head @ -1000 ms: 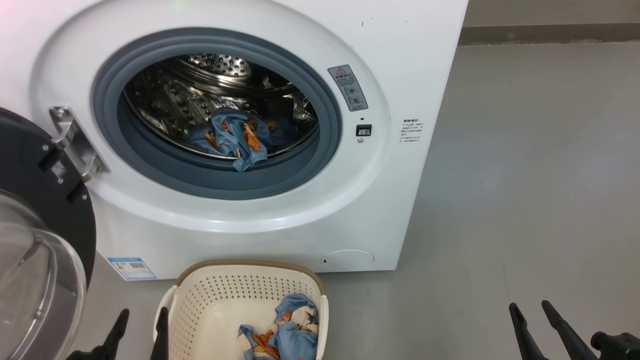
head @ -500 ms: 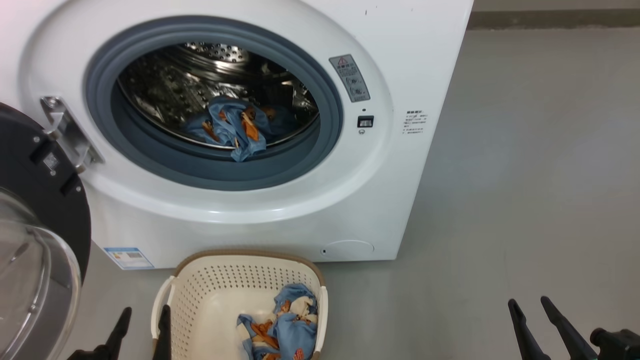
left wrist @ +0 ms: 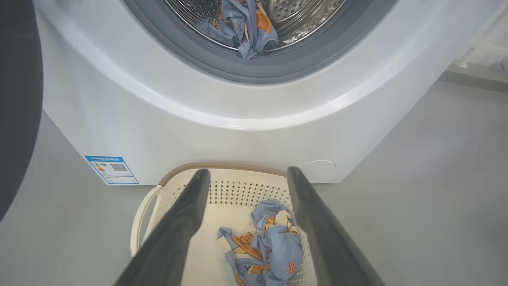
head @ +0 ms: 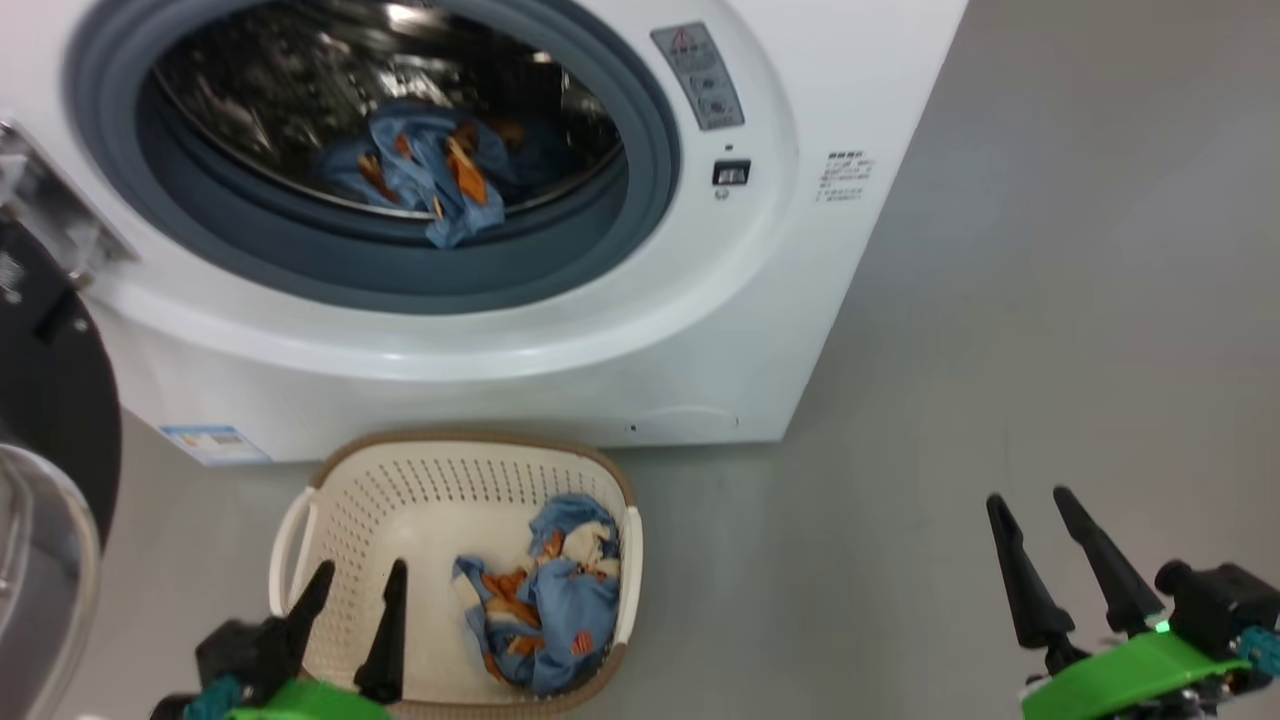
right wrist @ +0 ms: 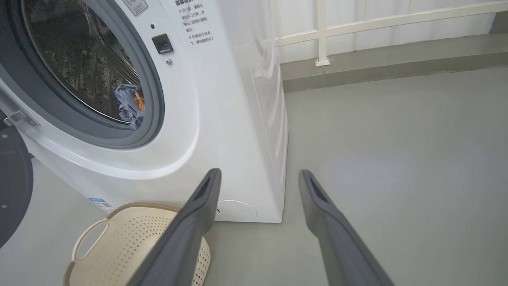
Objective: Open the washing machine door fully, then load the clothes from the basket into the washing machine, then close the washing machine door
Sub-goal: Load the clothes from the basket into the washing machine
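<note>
I saw the cream basket (head: 450, 490) just ahead of and below my left pincer (head: 362, 567), its crumpled blue clothes (head: 550, 600) slightly to the pincer's right. Beyond the pincer stood the white washing machine (head: 560, 350), door (head: 60, 400) swung open leftward, another blue garment (head: 425, 175) lying inside.

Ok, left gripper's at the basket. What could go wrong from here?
1. The clothes lie bunched against the basket right wall; the open left gripper sits left of them and may close on nothing or nudge the basket.
2. The loaded garment droops onto the gasket; the washing machine door could pinch it when closing.
</note>
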`<state>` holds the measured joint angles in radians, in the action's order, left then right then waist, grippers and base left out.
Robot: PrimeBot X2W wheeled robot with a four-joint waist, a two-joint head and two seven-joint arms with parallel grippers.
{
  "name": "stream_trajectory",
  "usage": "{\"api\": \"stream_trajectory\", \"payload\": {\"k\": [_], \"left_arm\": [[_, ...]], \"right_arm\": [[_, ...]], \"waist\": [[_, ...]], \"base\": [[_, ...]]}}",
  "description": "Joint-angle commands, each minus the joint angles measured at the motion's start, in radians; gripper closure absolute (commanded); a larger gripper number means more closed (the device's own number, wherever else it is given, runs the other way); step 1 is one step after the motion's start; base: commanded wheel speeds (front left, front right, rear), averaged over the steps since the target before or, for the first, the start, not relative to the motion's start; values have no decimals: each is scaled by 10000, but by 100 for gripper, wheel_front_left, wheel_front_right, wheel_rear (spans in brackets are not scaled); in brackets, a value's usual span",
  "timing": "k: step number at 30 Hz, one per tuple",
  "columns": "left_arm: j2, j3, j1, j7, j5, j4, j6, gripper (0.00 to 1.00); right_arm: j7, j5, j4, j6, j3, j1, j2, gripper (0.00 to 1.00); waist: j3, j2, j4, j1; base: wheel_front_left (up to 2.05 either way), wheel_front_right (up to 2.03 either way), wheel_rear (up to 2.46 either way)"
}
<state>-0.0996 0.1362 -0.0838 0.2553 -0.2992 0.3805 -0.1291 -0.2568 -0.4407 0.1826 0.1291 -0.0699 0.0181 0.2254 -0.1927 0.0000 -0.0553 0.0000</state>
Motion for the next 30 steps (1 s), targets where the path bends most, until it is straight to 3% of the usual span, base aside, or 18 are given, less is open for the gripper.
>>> {"api": "stream_trajectory", "payload": {"k": [1,12,30], "left_arm": [[-102,-136,-605,65,-197,142,-15,0],[-214,1109,-2636,65,-883,2230,-15,0],[-499,3974,-5227,65,-2590,5124,-15,0]], "right_arm": [[-49,62,-248,16,-212,420,94,0],[-49,279,-261,16,-293,1446,-74,0],[-49,348,-411,16,-646,2716,-301,0]], "waist": [[-791,0,-75,0],[-2374,0,-238,0],[-4436,0,-785,0]], "base": [[0,0,0],[0,0,0],[0,0,0]]}}
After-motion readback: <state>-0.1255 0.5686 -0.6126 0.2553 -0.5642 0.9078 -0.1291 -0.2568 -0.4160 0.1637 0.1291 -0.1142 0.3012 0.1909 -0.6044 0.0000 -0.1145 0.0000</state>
